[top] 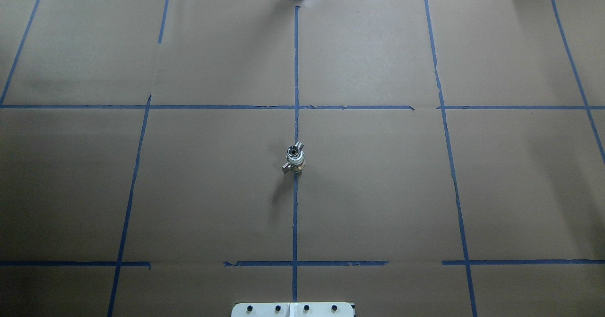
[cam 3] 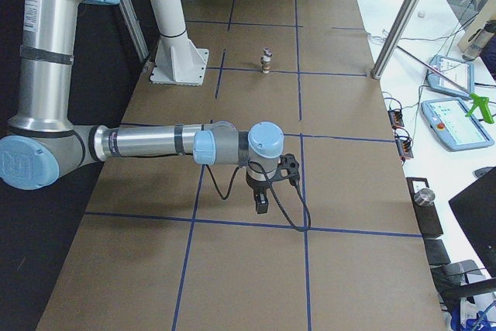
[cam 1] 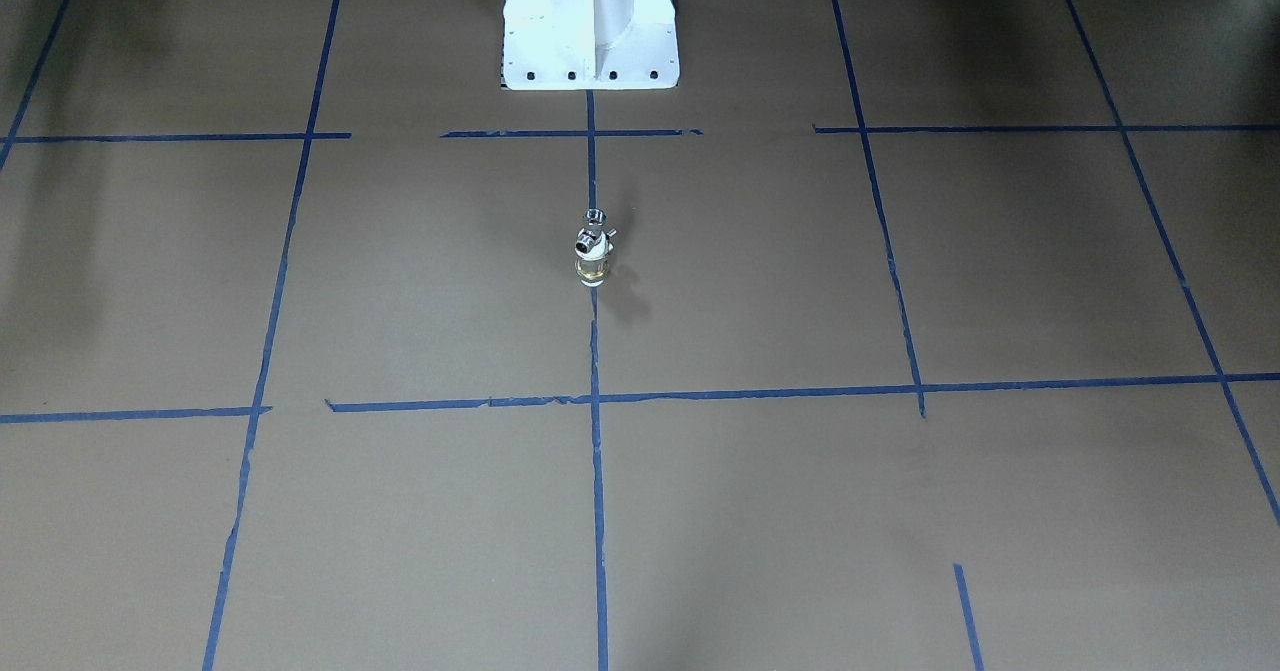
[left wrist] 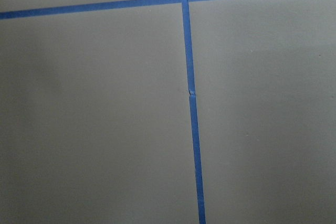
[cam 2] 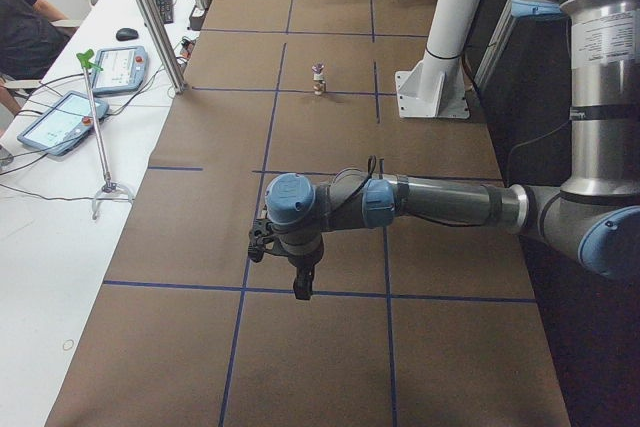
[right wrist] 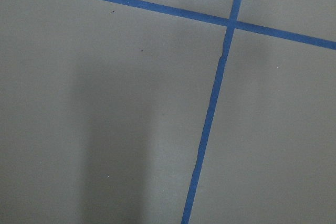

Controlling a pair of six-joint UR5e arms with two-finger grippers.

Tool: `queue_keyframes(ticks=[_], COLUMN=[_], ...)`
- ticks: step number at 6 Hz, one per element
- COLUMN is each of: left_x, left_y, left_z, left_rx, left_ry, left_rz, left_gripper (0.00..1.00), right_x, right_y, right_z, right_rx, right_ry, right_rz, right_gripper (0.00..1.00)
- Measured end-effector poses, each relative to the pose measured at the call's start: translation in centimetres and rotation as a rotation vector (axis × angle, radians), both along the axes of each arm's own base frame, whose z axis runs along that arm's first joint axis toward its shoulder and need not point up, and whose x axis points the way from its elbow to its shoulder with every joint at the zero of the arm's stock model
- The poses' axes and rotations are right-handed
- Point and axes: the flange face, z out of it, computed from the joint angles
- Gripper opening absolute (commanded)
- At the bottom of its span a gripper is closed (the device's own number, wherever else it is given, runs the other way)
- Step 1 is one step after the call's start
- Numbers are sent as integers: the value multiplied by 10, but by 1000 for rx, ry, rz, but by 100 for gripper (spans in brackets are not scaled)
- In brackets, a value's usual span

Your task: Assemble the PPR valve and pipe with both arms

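A small metal valve [cam 1: 594,248] with a brass base stands upright on the centre tape line of the brown table; it also shows in the overhead view [top: 295,158] and both side views [cam 2: 319,80] [cam 3: 266,60]. No separate pipe shows. My left gripper [cam 2: 300,282] hangs well above the table far from the valve, seen only in the exterior left view. My right gripper [cam 3: 262,203] hangs likewise at the other end, seen only in the exterior right view. I cannot tell whether either is open or shut. Both wrist views show only brown paper and blue tape.
The white pedestal base [cam 1: 590,21] stands behind the valve. Blue tape lines [top: 295,213] divide the table into squares. An aluminium post [cam 2: 150,17] stands at the far table edge. Teach pendants [cam 2: 60,117] [cam 3: 449,122] lie on the white bench beyond.
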Motion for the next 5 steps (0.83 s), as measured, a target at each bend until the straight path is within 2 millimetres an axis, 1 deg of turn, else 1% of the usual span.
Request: queue_keyframes(ticks=[5], left_x=[-1], left_y=[0], left_z=[-1], left_rx=[5], left_ry=[-13], left_rz=[-3], left_gripper=[100], right_x=[0], right_y=[0], right_z=[3], right_rx=[-1], right_ry=[7], right_rz=[-4], right_gripper=[100])
